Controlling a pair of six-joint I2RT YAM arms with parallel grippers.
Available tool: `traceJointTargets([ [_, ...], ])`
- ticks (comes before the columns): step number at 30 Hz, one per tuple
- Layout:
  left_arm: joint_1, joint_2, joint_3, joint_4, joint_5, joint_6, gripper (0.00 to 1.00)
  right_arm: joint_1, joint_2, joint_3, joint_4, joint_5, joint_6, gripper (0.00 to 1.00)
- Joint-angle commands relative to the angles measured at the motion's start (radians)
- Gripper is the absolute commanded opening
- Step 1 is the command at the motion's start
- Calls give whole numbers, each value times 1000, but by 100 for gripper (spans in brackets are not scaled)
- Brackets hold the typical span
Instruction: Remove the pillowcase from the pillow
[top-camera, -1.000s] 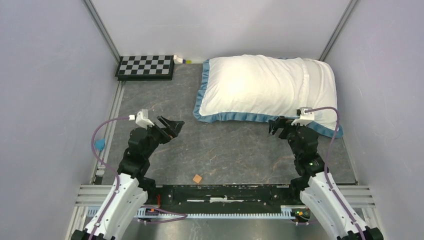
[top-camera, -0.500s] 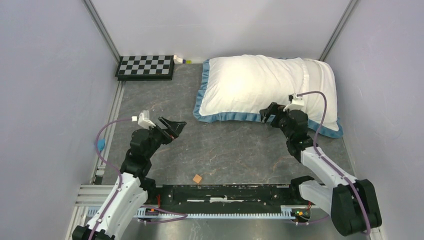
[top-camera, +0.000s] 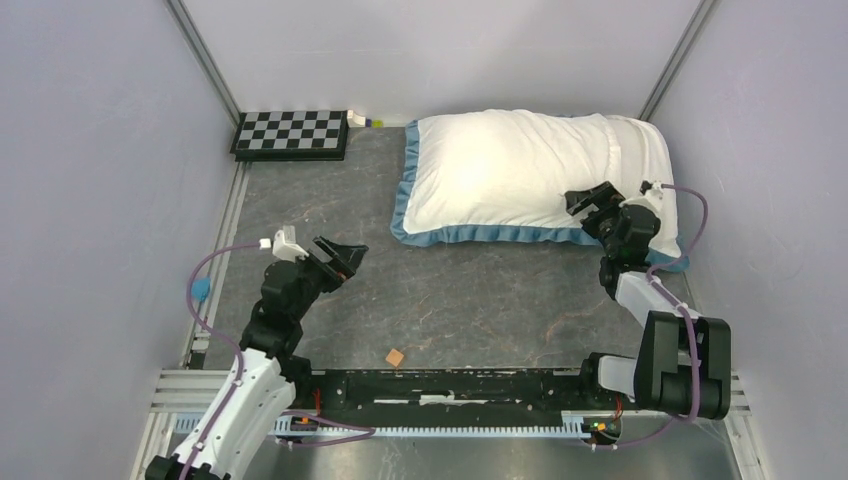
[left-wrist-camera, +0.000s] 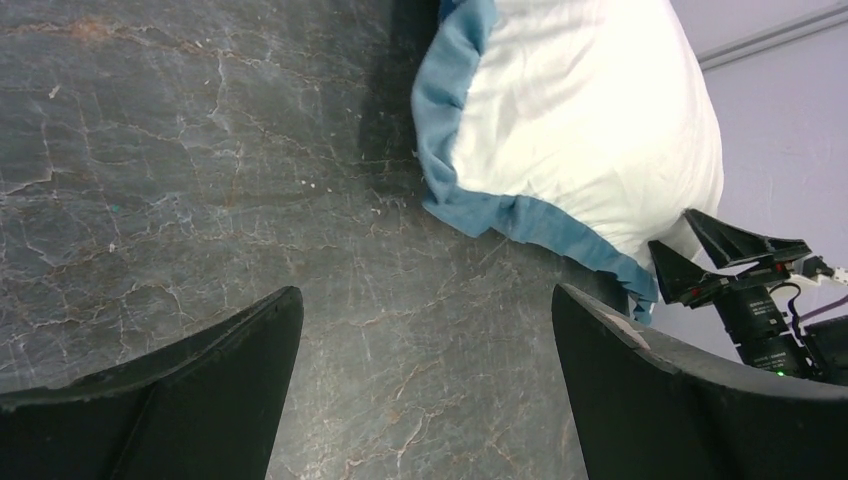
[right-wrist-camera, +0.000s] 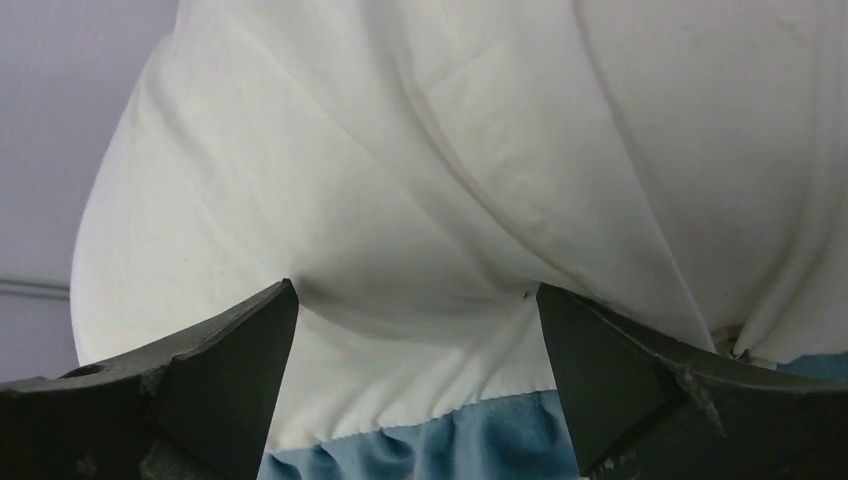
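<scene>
Well, my right gripper (top-camera: 586, 198) hangs with its fingers spread wide over the near right part of the pillowcase (top-camera: 500, 170), clamped on nothing; my right wrist camera shows white folds and a strip of the blue ruffle (right-wrist-camera: 420, 445) between the fingertips, though I cannot tell whether they touch the cloth; the pillowcase is still on the pillow, which fills it plump, at the far right of the table (top-camera: 450, 300); my left gripper (top-camera: 345, 250) is likewise spread and holds nothing, above the table and well apart from the ruffle; a checkerboard (top-camera: 291, 133) lies far left; a small brown block (top-camera: 396, 357) sits near my bases.
</scene>
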Motion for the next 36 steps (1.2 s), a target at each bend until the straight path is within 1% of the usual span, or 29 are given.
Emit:
traceJointTargets([
  [1,0,24,-23,58,-13,-60,100,-66,57,33,160,25,114,98],
  [3,0,38,-20,66,-4,-58,100,-68,98,69,125,38,136,98],
  [6,0,51,-7,55,9,-45,100,-68,132,124,-19,51,170,98],
  [8,0,49,1,44,15,-42,100,-67,89,122,-91,107,154,98],
  [9,0,47,2,39,16,-42,100,-65,46,103,-101,146,140,98],
  [11,0,42,2,38,17,-44,100,-65,-44,82,-120,198,91,98],
  [14,1,40,4,40,18,-42,100,-64,-162,117,-226,260,-15,98],
  [17,0,49,7,49,22,-45,100,-66,-236,177,-347,338,-129,98],
  [19,0,55,10,57,30,-50,100,-67,-248,208,-381,386,-213,98],
  [21,0,61,14,60,41,-56,100,-72,-221,236,-403,416,-260,98],
  [23,0,65,19,62,53,-57,100,-86,-156,282,-429,380,-313,98],
  [26,0,64,25,53,62,-57,100,-92,-7,347,-381,239,-391,98],
  [28,0,64,25,53,71,-59,100,-94,109,415,-351,178,-379,98],
  [30,0,63,31,47,80,-58,100,-92,216,500,-364,133,-360,98],
  [33,1,51,49,22,83,-45,100,-81,298,551,-350,80,-345,98],
  [34,0,44,50,-10,79,-39,100,-72,303,548,-342,79,-346,96],
  [36,0,25,47,-30,67,-36,100,-45,296,530,-324,71,-362,85],
])
